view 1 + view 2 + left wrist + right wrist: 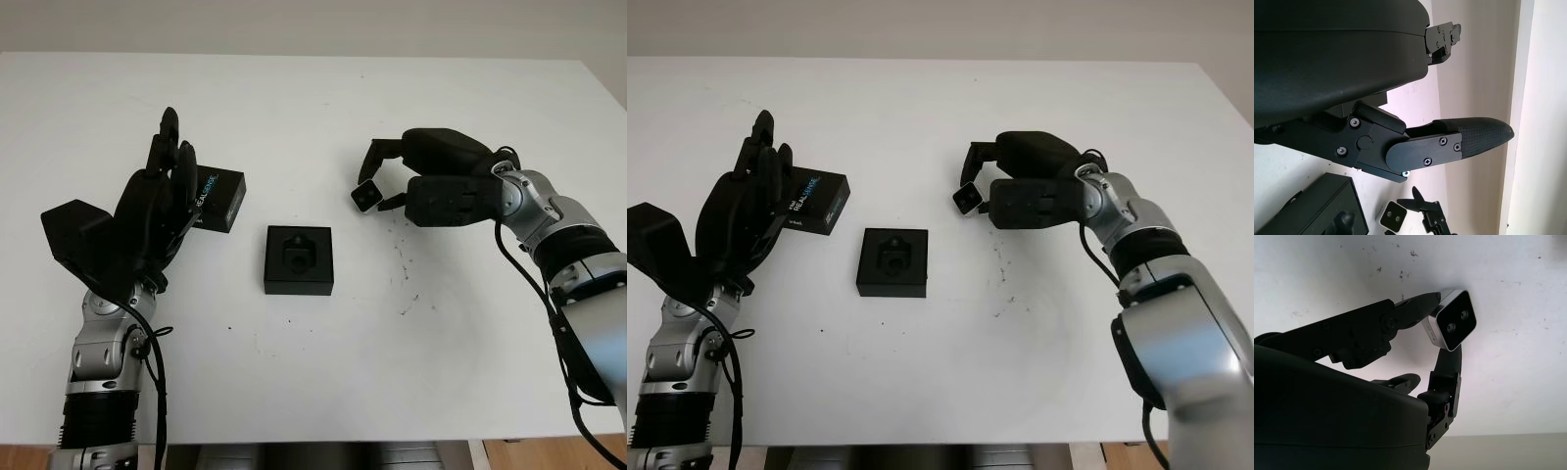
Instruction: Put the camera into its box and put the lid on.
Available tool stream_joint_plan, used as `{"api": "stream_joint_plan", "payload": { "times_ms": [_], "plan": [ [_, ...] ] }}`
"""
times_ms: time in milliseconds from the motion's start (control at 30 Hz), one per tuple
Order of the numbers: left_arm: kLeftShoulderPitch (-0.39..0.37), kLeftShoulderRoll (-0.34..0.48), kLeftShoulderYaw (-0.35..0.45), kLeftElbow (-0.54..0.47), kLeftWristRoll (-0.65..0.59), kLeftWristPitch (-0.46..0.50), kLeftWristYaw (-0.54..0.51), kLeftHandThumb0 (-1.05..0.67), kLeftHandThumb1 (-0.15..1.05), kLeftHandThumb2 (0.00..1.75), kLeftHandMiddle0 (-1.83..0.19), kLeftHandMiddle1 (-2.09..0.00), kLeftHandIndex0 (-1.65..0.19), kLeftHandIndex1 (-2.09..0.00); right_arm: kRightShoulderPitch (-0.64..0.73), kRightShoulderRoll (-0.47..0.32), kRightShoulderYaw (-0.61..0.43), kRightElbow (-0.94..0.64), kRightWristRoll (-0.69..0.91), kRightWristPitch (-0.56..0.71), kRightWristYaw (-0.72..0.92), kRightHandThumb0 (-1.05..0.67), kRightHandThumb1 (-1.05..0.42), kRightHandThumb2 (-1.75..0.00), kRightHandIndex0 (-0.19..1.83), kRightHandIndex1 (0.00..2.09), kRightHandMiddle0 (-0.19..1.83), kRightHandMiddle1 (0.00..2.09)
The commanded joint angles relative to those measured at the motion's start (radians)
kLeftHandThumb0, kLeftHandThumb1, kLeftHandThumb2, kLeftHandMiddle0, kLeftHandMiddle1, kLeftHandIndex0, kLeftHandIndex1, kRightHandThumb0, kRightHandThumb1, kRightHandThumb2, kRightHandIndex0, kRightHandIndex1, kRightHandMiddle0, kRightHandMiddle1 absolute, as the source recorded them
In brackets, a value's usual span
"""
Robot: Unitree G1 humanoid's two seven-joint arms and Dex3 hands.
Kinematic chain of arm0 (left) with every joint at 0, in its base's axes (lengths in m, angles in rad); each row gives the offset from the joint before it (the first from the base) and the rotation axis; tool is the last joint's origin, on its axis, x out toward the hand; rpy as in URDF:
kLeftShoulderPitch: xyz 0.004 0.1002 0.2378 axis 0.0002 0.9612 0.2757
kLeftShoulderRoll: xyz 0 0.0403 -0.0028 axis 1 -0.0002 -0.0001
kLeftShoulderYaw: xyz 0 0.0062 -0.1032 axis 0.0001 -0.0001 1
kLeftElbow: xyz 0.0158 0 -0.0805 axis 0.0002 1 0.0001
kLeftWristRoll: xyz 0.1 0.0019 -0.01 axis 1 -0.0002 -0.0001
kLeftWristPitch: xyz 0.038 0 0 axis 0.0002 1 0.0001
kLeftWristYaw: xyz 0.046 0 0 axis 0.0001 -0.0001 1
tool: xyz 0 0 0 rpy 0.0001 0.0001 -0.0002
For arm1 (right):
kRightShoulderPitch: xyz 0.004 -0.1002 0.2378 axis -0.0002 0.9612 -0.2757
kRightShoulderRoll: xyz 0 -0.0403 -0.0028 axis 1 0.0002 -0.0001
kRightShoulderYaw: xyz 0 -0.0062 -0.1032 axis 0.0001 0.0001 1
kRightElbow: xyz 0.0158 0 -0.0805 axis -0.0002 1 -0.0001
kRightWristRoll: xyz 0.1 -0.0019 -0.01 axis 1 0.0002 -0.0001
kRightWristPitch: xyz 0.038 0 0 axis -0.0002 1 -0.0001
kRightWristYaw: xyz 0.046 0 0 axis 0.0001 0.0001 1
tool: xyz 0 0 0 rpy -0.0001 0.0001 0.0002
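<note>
I have the right hand (384,183) pinching the camera (367,196) above tabletop; box (299,259) lies near-left of it. Left hand (162,196) open by lid (217,201).

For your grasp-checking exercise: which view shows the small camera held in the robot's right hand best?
The right wrist view: the camera appears close up, its two-lens face clear, pinched by the right hand. Both eye views show it small, held right of the open box. The left wrist view catches it at the frame's edge.

right hand (411,181) fingers pinching, left hand (162,201) open, raised
</note>
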Motion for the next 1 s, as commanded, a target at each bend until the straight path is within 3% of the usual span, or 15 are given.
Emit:
{"api": "stream_joint_plan", "payload": {
  "times_ms": [0, 333, 833, 967],
  "plan": [
    [0.011, 0.002, -0.004, -0.021, 0.003, 0.004, 0.000, -0.83, 1.05, 0.63, 0.19, 0.00, 0.19, 0.00, 0.018, 0.005, -0.033, -0.025, 0.031, 0.008, 0.011, -0.36, -1.01, -0.06, 0.43, 0.08, 0.32, 1.35],
    [0.014, 0.006, 0.002, -0.019, 0.000, 0.001, -0.008, -0.83, 1.05, 0.62, 0.19, 0.00, 0.19, 0.00, 0.067, 0.009, -0.083, -0.060, 0.074, 0.011, 0.015, -0.31, -0.99, -0.05, 0.45, 0.07, 0.34, 1.33],
    [0.022, 0.012, 0.012, -0.021, -0.004, 0.001, -0.016, -0.83, 1.05, 0.60, 0.19, 0.00, 0.19, 0.00, 0.110, 0.037, -0.143, -0.053, 0.123, -0.041, -0.064, -0.27, -0.98, -0.05, 0.49, 0.08, 0.32, 1.46],
    [0.022, 0.012, 0.010, -0.022, 0.002, 0.000, -0.016, -0.83, 1.05, 0.60, 0.19, 0.00, 0.19, 0.00, 0.117, 0.057, -0.199, -0.083, 0.195, -0.036, -0.045, -0.29, -0.98, -0.06, 0.46, 0.06, 0.30, 1.50]
  ]
}}
